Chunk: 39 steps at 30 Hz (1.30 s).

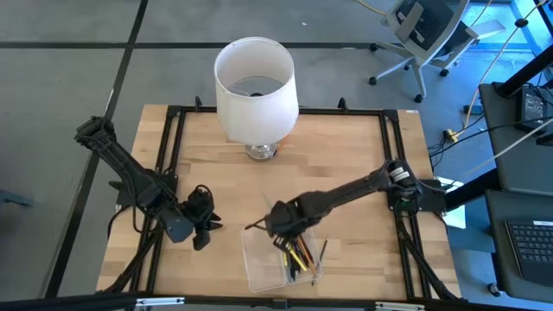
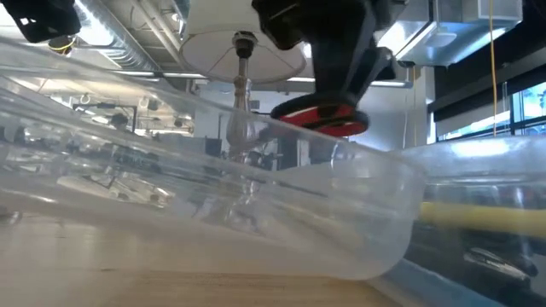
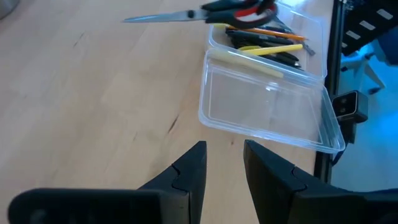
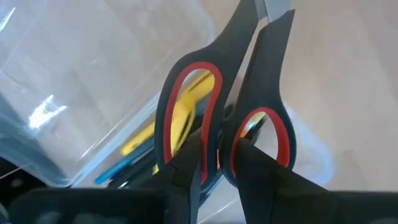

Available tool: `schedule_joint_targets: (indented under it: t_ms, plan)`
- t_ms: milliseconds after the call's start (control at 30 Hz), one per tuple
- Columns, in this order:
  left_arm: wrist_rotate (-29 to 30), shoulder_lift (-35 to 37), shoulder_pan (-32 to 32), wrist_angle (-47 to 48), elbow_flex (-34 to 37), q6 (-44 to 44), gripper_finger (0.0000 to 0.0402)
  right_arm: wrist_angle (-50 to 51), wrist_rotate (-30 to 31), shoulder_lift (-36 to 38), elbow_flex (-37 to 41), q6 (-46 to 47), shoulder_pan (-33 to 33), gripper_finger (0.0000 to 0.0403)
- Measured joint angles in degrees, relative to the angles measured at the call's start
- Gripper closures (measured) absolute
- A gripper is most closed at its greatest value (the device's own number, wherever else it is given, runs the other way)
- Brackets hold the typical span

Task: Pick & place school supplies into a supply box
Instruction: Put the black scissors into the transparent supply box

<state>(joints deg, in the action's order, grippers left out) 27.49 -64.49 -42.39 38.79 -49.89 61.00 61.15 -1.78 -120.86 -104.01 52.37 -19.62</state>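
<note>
My right gripper (image 1: 283, 223) hangs over the clear supply box (image 1: 275, 266) near the table's front edge, shut on the red-and-black scissors (image 3: 186, 15). The scissors' closed blades (image 1: 255, 225) point toward the table's back. Several pens and pencils (image 3: 267, 43), yellow, orange, blue and dark, lie in the box's tray, and its open lid (image 3: 267, 106) rests beside the tray on the wood. My left gripper (image 3: 224, 155) is open over bare table to the box's left, with nothing between its fingers. My right gripper pinches the scissors at the handle end (image 4: 219, 134), where the two red-lined loops meet, between its two fingers (image 4: 186, 168). The fingers come from above, pointing steeply down. The scissors are lifted clear above the box, roughly level (image 2: 324, 118), blades shut.
A tall white lampshade (image 1: 255, 82) on a metal foot (image 1: 262, 152) stands at the table's far middle. A black rail frame (image 1: 173, 164) runs around the wooden top. Bare wood lies between the two arms and behind the box.
</note>
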Motion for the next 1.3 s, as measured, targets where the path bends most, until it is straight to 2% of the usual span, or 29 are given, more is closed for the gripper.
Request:
schedule_joint_targets:
  t_ms: [667, 933, 1033, 1300]
  plan:
    - [0.07, 0.00, -0.26, -0.02, 0.02, 0.80, 0.0302, -0.40, -0.11, 0.02, -0.04, 21.17, -11.63, 0.0319]
    - [1.90, 0.00, -0.26, -0.02, 0.01, 0.78, 0.0302, -4.06, 0.57, 0.02, 0.33, 22.34, -16.34, 0.0319]
    - [2.01, 0.00, -0.26, -0.03, 0.02, 0.80, 0.0302, -4.04, 3.23, -0.08, 0.33, 22.97, -16.70, 0.0319]
    - [2.03, 0.00, -0.26, -0.07, 0.01, 0.80, 0.0302, -3.85, 3.20, -3.04, 0.44, 21.38, -16.62, 0.0319]
